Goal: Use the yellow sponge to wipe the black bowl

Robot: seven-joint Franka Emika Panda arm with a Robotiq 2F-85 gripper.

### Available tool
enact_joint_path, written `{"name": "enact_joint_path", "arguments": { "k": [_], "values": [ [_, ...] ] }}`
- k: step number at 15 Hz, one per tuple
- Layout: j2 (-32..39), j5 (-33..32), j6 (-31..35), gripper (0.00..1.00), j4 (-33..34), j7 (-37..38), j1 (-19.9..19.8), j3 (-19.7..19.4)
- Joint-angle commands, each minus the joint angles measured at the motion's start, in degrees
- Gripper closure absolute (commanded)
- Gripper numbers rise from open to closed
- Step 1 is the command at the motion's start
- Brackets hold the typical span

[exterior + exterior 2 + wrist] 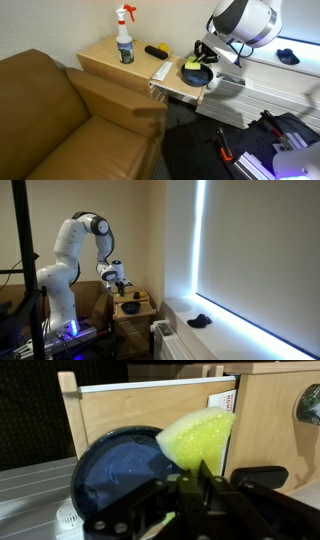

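Exterior view, couch side: the small flat bright yellow-green sponge (191,66) is held above the round shallow black bowl (197,77), which stands at the end of a light wooden side table (100,55). The Robotiq gripper (203,55) is closed on the sponge. Also on the table are a clear spray bottle with a red trigger (125,38) and an elongated black tool (157,50). A brown leather couch (60,120) fills the foreground.

Exterior view, window side: the white arm (70,250) reaches over the table, with the gripper (120,284) just above the bowl (130,307). The sponge cannot be made out here.

Wrist view: the gripper (203,472) has its fingers drawn close together, clamped on the lower edge of the sponge (198,438). The sponge overlaps the bowl's (115,475) right rim. The bowl's interior shows a bluish sheen.
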Motion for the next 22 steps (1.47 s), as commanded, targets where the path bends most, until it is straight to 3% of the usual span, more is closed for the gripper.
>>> {"name": "enact_joint_path", "arguments": {
  "k": [1, 4, 9, 12, 13, 17, 18, 20, 22],
  "values": [
    [0.46, 1.42, 0.3, 0.97, 0.46, 1.24, 3.53, -5.56],
    [4.72, 1.42, 1.26, 0.97, 1.97, 2.89, 4.89, -10.99],
    [14.65, 0.2, 2.5, 0.97, 7.98, 3.59, 4.81, -13.37],
    [19.27, -0.09, 2.02, 0.97, 12.5, 4.54, 8.64, -16.52],
    [15.22, -0.34, 1.08, 0.88, 9.17, 3.96, 6.45, -15.05],
    [18.94, -0.24, 1.25, 0.88, 12.2, 4.01, 8.38, -16.33],
    [19.0, -0.18, -0.02, 0.97, 12.79, 3.95, 9.47, -17.63],
    [19.95, 0.72, -0.97, 0.97, 15.21, 4.26, 15.28, -23.68],
    [21.87, 0.66, -1.74, 0.97, 17.68, 4.11, 18.38, -27.01]
  ]
}}
